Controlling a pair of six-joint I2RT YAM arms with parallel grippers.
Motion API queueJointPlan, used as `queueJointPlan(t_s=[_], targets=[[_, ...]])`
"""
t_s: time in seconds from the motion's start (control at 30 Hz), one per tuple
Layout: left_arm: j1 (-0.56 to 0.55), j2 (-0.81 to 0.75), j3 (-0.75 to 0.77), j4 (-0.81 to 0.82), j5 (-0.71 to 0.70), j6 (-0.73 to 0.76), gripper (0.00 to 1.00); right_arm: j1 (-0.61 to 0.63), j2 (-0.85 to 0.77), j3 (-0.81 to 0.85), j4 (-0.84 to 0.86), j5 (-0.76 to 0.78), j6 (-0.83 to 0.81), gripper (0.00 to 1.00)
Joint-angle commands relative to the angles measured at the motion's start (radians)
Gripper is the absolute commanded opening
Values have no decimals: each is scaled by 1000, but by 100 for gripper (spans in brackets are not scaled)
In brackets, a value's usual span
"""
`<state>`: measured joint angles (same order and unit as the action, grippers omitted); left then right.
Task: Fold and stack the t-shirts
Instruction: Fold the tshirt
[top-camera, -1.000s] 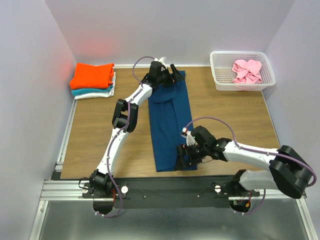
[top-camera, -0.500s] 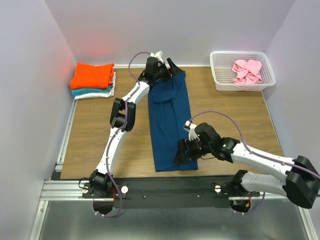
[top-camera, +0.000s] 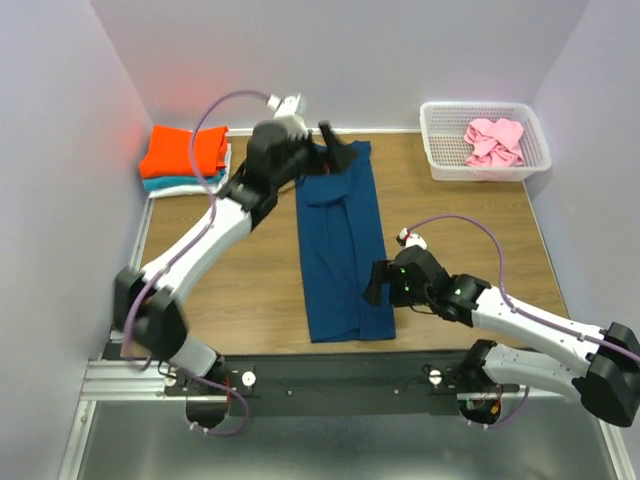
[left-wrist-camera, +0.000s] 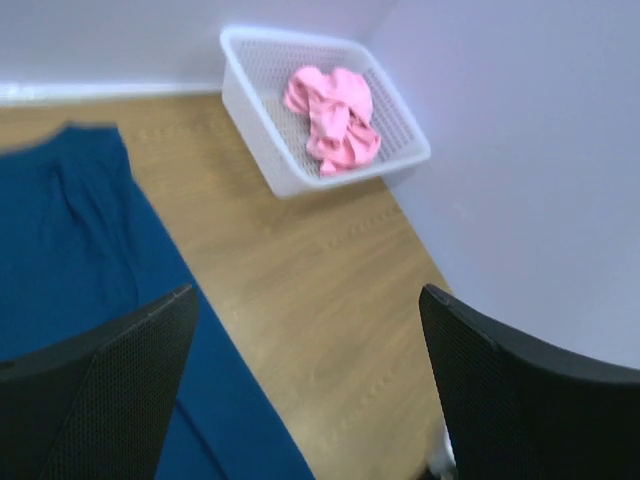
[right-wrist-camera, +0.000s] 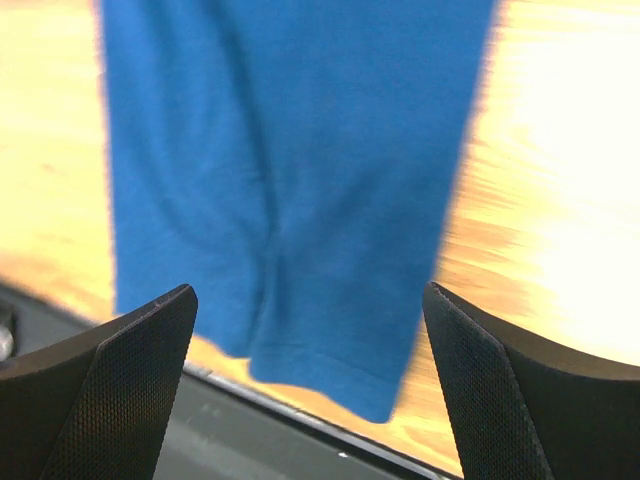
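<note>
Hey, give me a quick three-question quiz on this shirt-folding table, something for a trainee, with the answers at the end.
1. True or false: the left gripper is clamped on the navy t-shirt.
2. Where is the pink t-shirt? A: flat on the wood. B: in the white basket. C: draped over an arm.
3. What colour is the top shirt of the folded stack in the far left corner?

Key
1. False. Its jaws stand open and hold nothing.
2. B.
3. Orange.
</note>
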<state>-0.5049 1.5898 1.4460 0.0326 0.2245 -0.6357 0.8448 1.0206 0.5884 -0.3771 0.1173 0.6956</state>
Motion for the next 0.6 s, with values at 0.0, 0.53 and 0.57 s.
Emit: queueJointPlan(t_s=[0.0,0.53,0.57], targets=[[-82,-239,-371,-71,-261,-39,98,-10,-19,24,-66,198,85,100],[-461,-683,-1098,-237,-229,-502,92,-24,15,2,-83,226,51,100],[-481,-650,-1096,-235,-229,-506,90,-24,25,2,-83,228,58,100]])
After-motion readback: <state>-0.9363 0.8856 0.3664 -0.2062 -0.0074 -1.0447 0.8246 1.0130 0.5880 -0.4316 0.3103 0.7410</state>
